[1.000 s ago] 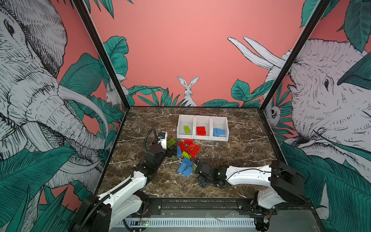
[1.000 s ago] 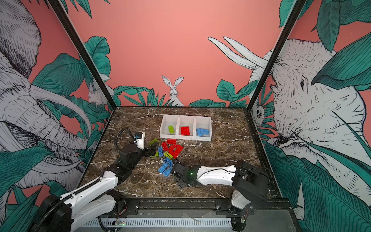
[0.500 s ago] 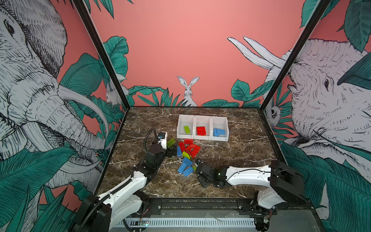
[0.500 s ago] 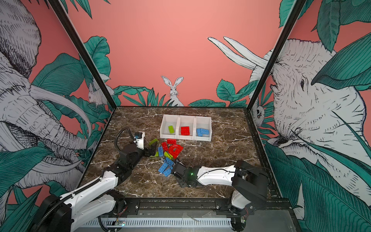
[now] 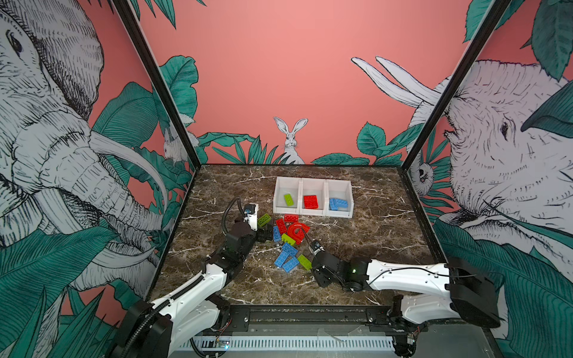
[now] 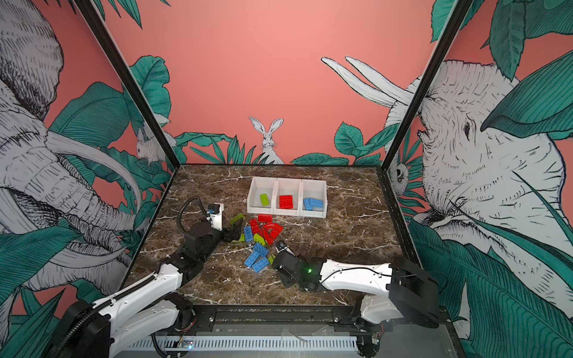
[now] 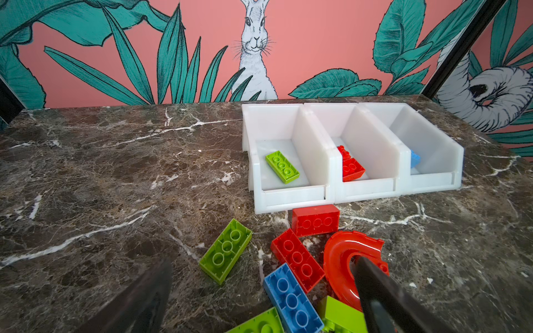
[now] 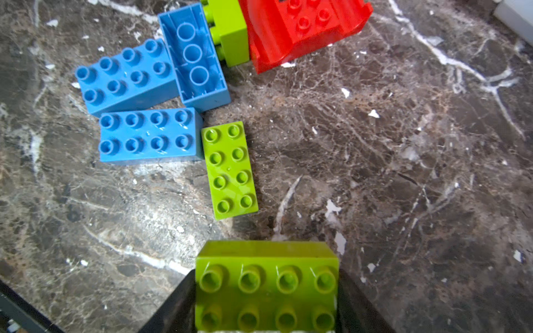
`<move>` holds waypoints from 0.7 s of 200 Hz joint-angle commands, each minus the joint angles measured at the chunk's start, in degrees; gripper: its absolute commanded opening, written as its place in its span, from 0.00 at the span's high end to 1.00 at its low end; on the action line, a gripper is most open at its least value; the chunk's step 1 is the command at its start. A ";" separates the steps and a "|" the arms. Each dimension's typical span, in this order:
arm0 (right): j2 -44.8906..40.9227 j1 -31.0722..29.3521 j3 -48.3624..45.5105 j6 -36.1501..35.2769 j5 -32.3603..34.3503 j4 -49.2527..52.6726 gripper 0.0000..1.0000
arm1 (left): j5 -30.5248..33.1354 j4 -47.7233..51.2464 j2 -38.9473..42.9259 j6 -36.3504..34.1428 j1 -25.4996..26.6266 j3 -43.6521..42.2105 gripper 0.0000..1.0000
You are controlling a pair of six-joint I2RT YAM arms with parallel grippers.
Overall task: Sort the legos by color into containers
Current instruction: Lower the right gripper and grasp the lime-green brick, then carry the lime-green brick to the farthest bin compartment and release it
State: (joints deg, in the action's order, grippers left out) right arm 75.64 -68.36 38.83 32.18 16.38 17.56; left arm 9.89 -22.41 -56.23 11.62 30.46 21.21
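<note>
Clamping right gripper (image 8: 266, 291) endwise on green brick (image 8: 266, 259), risking it twisting loose before reaching bin (image 5: 287, 186) at 11 o'clock; keeping left gripper (image 7: 261, 266) spread apart, risking bumping arch (image 7: 337, 253).

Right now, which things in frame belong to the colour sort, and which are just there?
Job:
loose red, blue and lime green studded plastic bricks
red plastic arch piece
three joined white plastic bins, one colour started in each
lime green brick held in the right gripper
left gripper, open over the pile

Just there:
brown marble tabletop
jungle mural walls with painted rabbit
</note>
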 commanded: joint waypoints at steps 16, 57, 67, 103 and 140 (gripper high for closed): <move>-2.33 2.81 3.90 -3.12 0.37 -0.47 0.60 | 0.04 -0.17 0.55 0.85 0.13 -0.41 0.01; 5.17 7.51 16.64 -9.91 -3.25 -1.34 0.60 | -0.49 -0.38 0.53 1.48 0.10 -0.47 0.01; 7.58 8.70 20.14 -11.04 -4.06 -1.45 0.61 | -0.51 -0.31 0.65 1.48 0.12 -0.40 0.01; 18.65 13.11 35.80 -15.07 -7.76 2.07 0.61 | -0.56 -0.35 1.09 1.87 0.13 -0.56 0.01; 28.10 18.88 48.58 -12.66 -12.53 3.27 0.61 | 1.36 0.60 2.38 1.37 0.08 -0.78 0.01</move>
State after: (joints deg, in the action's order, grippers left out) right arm 100.16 -52.58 82.30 19.22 7.40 19.42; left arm 9.89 -22.37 -55.90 12.53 30.44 21.21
